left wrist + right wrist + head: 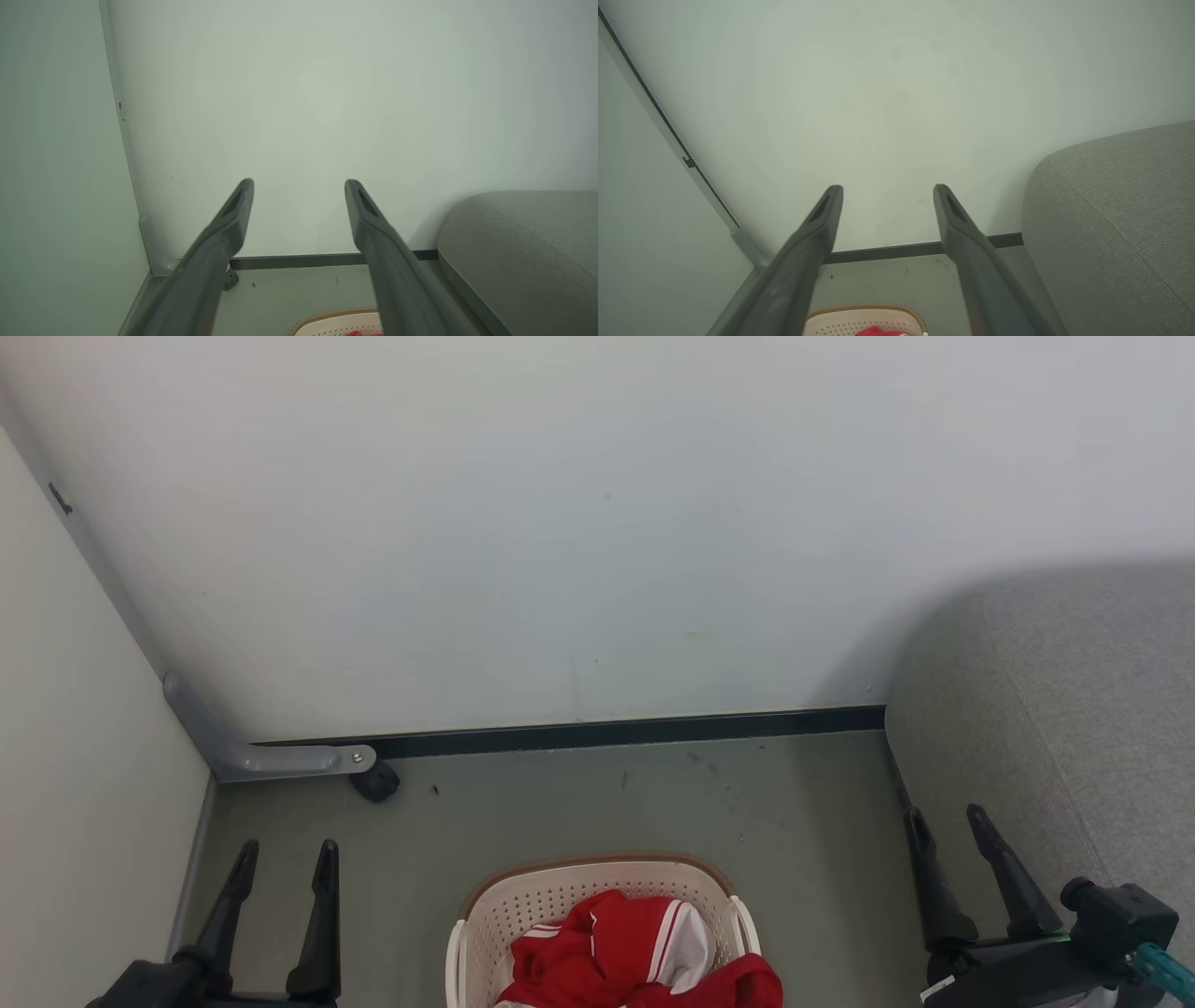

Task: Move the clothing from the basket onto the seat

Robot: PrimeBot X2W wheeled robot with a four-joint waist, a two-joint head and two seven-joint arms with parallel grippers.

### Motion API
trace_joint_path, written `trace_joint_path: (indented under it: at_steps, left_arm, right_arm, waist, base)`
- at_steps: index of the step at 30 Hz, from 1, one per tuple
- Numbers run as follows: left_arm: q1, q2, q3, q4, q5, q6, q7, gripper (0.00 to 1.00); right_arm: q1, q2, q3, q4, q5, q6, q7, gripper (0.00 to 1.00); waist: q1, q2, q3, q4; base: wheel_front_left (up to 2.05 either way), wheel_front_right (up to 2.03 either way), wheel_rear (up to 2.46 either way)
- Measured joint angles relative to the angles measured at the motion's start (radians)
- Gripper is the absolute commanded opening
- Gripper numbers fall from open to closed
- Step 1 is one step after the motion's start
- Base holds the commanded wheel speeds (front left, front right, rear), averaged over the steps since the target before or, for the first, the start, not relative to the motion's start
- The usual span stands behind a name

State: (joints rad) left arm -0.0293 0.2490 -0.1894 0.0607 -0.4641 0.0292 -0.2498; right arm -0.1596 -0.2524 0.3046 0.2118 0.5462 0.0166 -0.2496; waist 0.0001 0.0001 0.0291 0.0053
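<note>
floor (579,803): grey-green and flat, with a few small dark marks on it.
basket (523,905): cream with little holes and a brown rim. It sits on the floor.
seat (1055,709): big, grey and soft. It stands to the right of the basket, not touching it.
grey bar (280,761): lies in the corner, past the basket and to its left.
black wheel (375,782): small, at the end of the grey bar nearer the basket.
dark strip (635,730): runs along the floor's far edge, past the basket.
</note>
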Motion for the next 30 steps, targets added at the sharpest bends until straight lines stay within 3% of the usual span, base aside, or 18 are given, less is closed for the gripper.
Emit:
trace_joint_path:
  at_steps: [22,30]
  left_arm:
    - [0.016,-0.021,0.023,0.026,-0.001,-0.005,0.0,1.0]
    - [-0.004,-0.036,0.011,0.027,-0.012,-0.035,0.0,1.0]
  right_arm:
    - [0.006,0.005,-0.019,0.0,-0.033,0.001,0.0,1.0]
    - [0.002,0.005,-0.02,-0.011,-0.054,0.0,0.0,1.0]
  waist:
    - [-0.0001,0.0,0.037,-0.006]
    - [-0.0001,0.0,0.096,-0.013]
  base:
    - [0.0,0.0,0.0]
    - [0.0,0.0,0.0]
